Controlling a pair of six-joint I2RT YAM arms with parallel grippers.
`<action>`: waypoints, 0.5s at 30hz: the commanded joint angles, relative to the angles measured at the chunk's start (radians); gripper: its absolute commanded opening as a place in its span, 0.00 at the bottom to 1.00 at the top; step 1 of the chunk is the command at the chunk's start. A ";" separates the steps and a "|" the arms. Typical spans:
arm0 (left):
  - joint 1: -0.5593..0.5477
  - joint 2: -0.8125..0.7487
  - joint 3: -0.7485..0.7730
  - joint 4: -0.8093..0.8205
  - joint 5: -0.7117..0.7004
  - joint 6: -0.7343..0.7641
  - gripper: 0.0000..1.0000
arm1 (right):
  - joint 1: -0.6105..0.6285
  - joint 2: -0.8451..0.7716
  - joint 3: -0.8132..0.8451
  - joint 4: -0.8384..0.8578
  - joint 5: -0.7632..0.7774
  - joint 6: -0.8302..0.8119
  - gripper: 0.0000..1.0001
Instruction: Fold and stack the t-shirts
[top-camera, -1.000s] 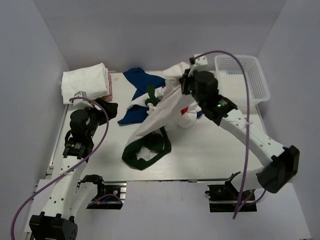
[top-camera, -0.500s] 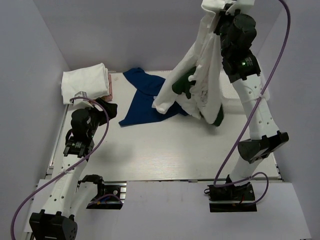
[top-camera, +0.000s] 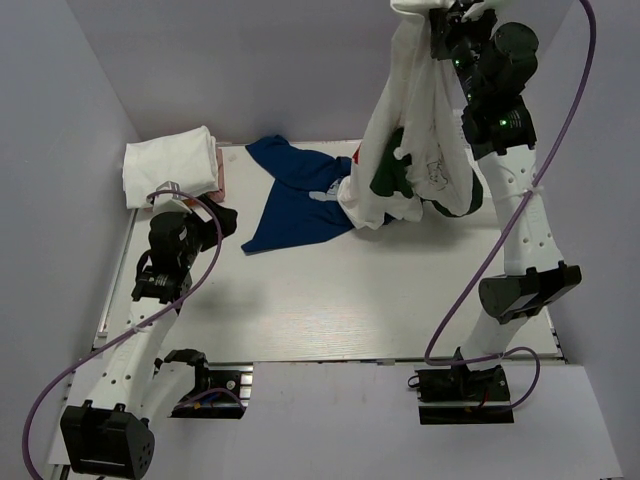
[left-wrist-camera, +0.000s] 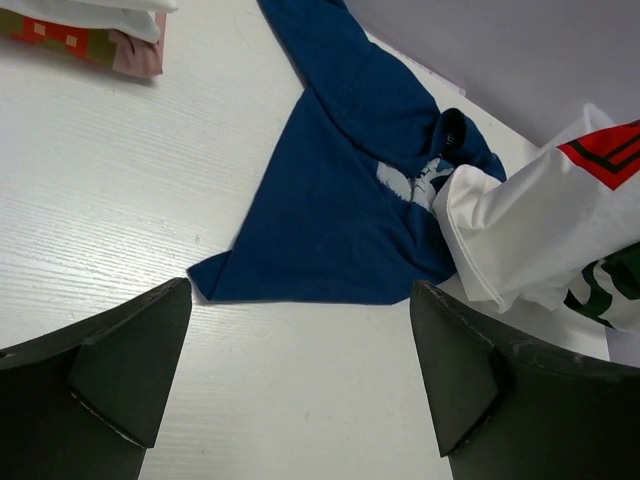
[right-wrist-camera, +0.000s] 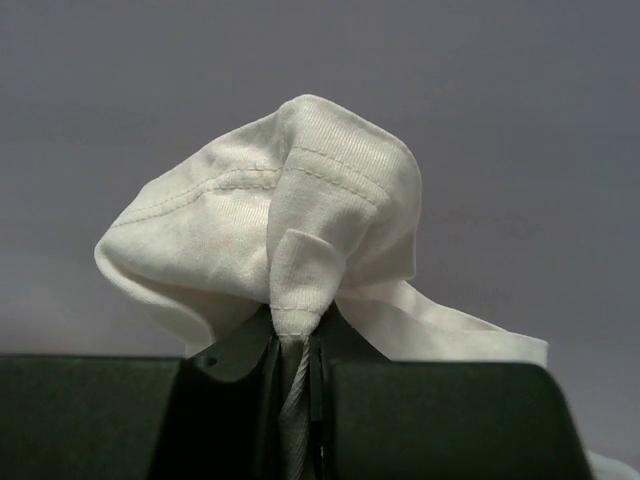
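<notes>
Top external showed my right gripper (top-camera: 436, 20) high above the far right corner of the table (top-camera: 380, 300), fingers pinched narrow on a white t-shirt (top-camera: 425, 140) that hung down with a dark green t-shirt (top-camera: 390, 177) tangled in it. The navy t-shirt (top-camera: 292, 195) lay near the far edge. My left gripper (top-camera: 212, 216) sat spread wide near the left edge, holding nothing.

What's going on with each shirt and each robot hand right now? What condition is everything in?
white t-shirt: unfolded, dangling in the air, pinched at one edge.
dark green t-shirt: unfolded, hanging caught in the white one's folds.
navy t-shirt: unfolded, lying rumpled on the table.
folded white t-shirt: folded, resting at the far left corner.
right hand: shut on the white t-shirt, raised high.
left hand: open, holding nothing, above the table.
</notes>
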 joint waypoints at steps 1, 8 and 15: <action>-0.003 -0.005 0.044 -0.007 0.018 0.000 1.00 | 0.005 -0.061 0.004 0.113 -0.207 0.130 0.00; -0.003 -0.014 0.025 -0.007 0.020 0.000 1.00 | 0.028 -0.175 -0.450 0.203 -0.638 0.307 0.00; -0.003 -0.014 0.025 -0.018 0.020 -0.011 1.00 | 0.097 -0.301 -1.007 0.151 -0.418 0.234 0.90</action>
